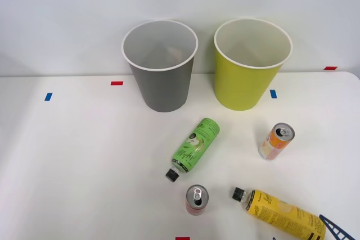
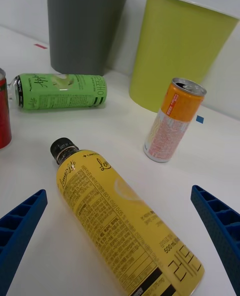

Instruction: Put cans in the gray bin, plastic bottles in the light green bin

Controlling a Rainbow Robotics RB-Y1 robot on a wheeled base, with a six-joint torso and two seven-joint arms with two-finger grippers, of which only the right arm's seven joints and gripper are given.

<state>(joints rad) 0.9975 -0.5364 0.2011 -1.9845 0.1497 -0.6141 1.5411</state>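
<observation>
On the white table (image 1: 84, 161), the tall tapered gray plastic bin (image 1: 162, 66) with its white rim stood at the far side, and the yellow-green plastic bin (image 1: 250, 64) of the same shape stood just beside it on the robot's right, the two apart by a narrow gap.

Nearer the robot, the green-labelled plastic bottle (image 1: 194, 146) lay on its side, its black cap pointing toward the robot and its base toward the gap between the bins. The red metal can (image 1: 196, 199) stood upright just beside that cap, silver pull-tab top up. The orange-and-white metal can (image 1: 276, 141) stood upright in front of the yellow-green bin, well apart from the red one. The yellow-labelled plastic bottle (image 1: 279, 212) lay on its side at the near right of the table, black cap pointing toward the red can.

The right gripper (image 2: 120, 236) hung over the yellow bottle with its blue ribbed fingers (image 2: 217, 226) spread wide, one on each side of the bottle's body and touching nothing. It held nothing.
</observation>
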